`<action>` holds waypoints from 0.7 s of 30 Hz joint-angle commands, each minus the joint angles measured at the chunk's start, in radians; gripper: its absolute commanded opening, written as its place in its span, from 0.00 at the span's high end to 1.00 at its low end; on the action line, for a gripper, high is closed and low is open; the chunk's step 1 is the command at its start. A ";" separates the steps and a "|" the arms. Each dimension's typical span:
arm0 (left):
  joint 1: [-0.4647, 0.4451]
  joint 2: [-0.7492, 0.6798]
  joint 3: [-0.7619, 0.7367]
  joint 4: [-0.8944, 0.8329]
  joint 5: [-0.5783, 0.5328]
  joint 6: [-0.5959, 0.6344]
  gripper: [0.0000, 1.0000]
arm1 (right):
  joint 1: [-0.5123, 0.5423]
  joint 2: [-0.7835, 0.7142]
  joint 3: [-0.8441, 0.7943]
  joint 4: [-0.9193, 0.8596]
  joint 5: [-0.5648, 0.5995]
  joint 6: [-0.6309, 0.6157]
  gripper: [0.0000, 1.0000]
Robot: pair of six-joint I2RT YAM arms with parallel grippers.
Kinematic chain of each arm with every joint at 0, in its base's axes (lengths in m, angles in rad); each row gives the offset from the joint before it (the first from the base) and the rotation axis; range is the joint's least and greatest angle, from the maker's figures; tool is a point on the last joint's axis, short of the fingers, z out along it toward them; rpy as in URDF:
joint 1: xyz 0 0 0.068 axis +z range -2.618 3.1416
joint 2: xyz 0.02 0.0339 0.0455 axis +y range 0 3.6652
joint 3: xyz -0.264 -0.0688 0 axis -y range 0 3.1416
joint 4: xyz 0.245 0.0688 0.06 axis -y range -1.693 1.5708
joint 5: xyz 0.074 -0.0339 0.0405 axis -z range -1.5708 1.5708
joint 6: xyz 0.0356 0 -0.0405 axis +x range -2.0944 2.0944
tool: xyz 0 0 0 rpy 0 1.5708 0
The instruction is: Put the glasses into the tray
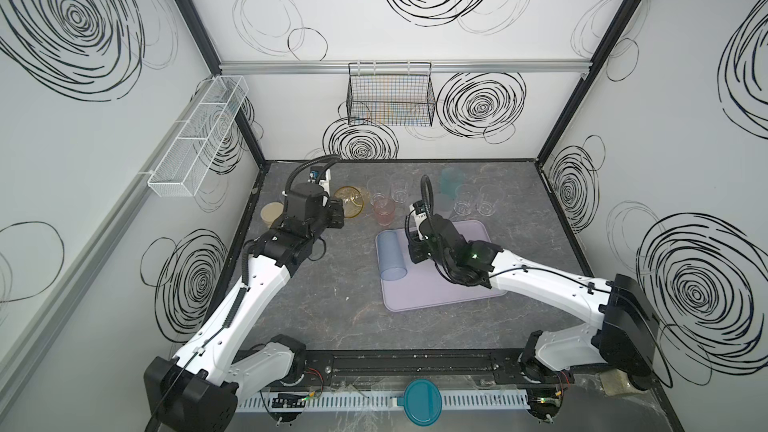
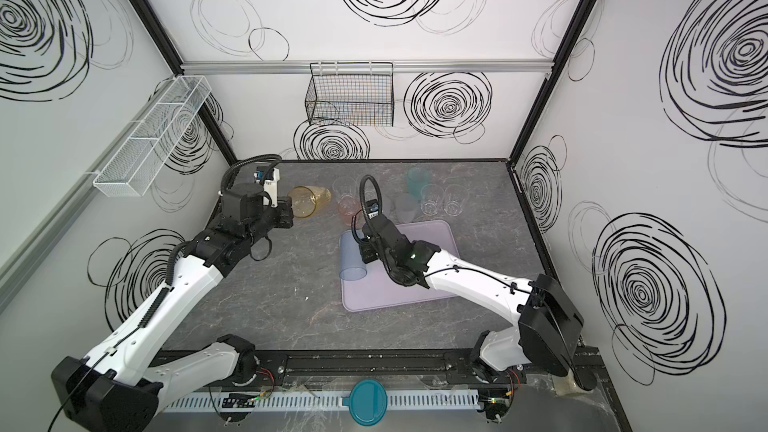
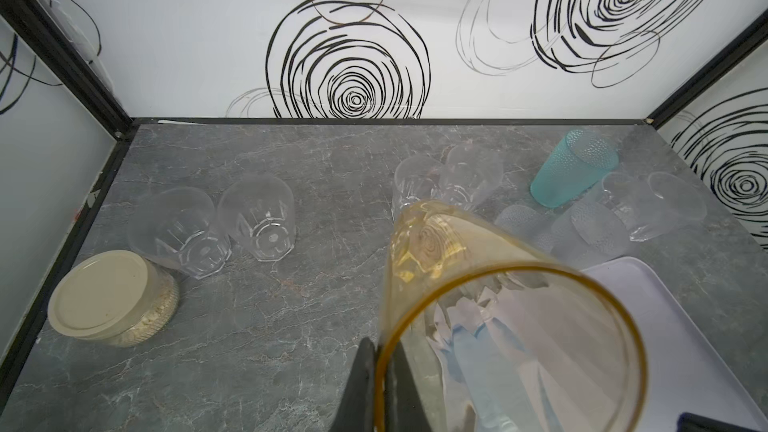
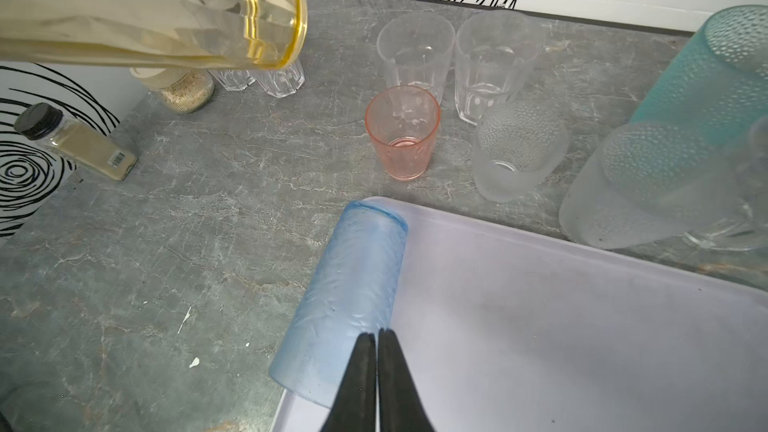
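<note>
- One tall frosted blue tumbler [image 4: 345, 305] lies sideways on the edge of the flat pale lilac tray [image 4: 582, 326]; nudge it and it rolls off.
- Your right gripper [image 4: 376, 338] is pinched together, empty, right by it.
- Your left gripper [image 3: 376, 351] clamps the rim of the tall amber glass [image 3: 478, 284], up beside the tray; swing fast and it could slip.

Matt tray [image 4: 582, 326], frosted blue tumbler [image 4: 345, 297], glossy amber tumbler [image 4: 187, 6].

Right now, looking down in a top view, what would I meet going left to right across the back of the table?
In a top view: beige-lidded jar → amber glass, tipped over → pink glass → teal glass → rightmost clear tumbler. The other clear glasses overlap these, so they are left out.
</note>
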 commanded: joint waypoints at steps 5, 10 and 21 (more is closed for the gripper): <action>0.034 0.006 -0.029 0.104 0.063 -0.034 1.00 | 0.039 -0.009 -0.130 0.006 -0.070 -0.034 0.72; 0.027 0.030 -0.073 0.130 0.080 -0.059 1.00 | 0.056 -0.177 -0.546 0.554 -0.046 -0.122 0.41; 0.006 0.052 -0.098 0.156 0.048 -0.088 1.00 | 0.140 -0.039 -0.548 0.615 0.004 -0.183 0.29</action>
